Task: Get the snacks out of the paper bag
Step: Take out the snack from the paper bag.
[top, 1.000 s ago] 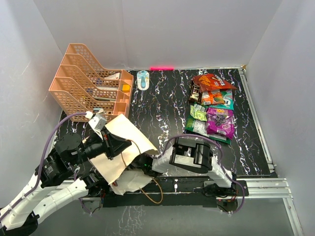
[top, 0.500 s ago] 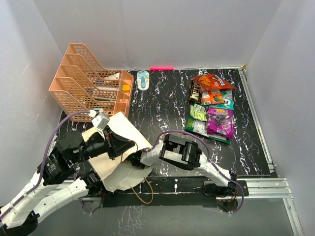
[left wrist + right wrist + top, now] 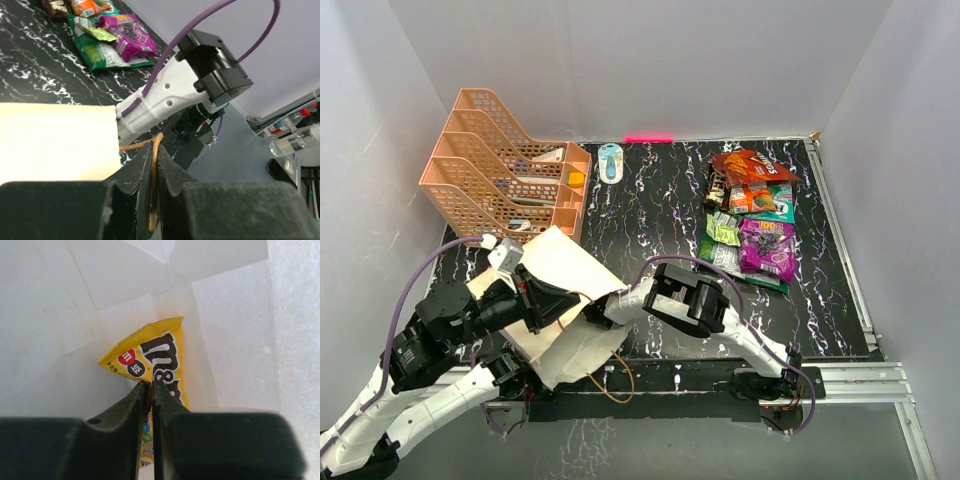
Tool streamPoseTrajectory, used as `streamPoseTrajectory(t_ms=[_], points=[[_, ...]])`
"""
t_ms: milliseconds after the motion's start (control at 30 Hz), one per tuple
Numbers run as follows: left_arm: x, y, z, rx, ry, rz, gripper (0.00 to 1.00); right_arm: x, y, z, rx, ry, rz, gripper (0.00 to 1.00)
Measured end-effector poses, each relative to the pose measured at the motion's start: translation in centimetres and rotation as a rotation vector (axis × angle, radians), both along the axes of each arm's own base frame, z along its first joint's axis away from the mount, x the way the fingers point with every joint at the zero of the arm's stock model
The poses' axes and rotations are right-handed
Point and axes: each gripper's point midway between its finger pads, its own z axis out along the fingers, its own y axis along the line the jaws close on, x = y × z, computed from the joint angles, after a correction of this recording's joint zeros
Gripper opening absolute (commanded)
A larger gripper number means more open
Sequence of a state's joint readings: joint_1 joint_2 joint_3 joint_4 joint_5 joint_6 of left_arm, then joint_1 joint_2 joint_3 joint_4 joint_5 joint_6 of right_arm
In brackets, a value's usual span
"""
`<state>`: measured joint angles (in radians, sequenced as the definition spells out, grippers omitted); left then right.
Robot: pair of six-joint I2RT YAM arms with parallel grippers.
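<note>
One M&M's packet (image 3: 159, 365), likely light and slippery, is edge-pinched by the right gripper (image 3: 151, 386), the cord handle (image 3: 137, 145) by the left gripper (image 3: 154, 156).

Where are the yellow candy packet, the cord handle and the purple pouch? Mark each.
yellow candy packet (image 3: 150, 357), right wrist view, printed front.
cord handle (image 3: 155, 145), left wrist view, upper bend.
purple pouch (image 3: 767, 247), top view, centre.
</note>
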<state>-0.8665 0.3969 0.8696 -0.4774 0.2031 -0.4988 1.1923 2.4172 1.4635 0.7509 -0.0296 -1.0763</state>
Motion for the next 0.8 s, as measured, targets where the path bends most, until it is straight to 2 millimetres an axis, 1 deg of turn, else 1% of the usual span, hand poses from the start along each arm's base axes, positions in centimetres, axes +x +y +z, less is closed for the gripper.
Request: streamPoseTrajectory(t_ms=[133,233,367,500,600,800], points=[[0.2,1.4,-0.5,0.013,0.001,0.06,0.07,0.0,-0.7,-0.8,-0.015,0.008,-0.006,0.08],[0.3,2.6,-0.7,0.008,-0.005,0.111,0.07,-0.7,-2.3,-1.7,-0.044,0.025,-0.004,0.08],[0.5,3.9,-0.7,-0.004,-0.01,0.172,0.07,-1.7,-4.5,-0.9,-0.055,0.046,-0.008,0.08],[1.2,4.2,-1.0,-0.001,-0.007,0.213,0.07,-3.2,-6.6,0.8,-0.044,0.076,0.001,0.08],[1.6,4.0,-1.2,0.005,-0.004,0.226,0.07,-5.2,-8.1,2.2,-0.028,0.104,0.029,0.08],[2.3,3.3,-1.4,0.009,0.002,0.232,0.07,-10.6,-10.7,3.3,-0.037,0.173,0.105,0.08]])
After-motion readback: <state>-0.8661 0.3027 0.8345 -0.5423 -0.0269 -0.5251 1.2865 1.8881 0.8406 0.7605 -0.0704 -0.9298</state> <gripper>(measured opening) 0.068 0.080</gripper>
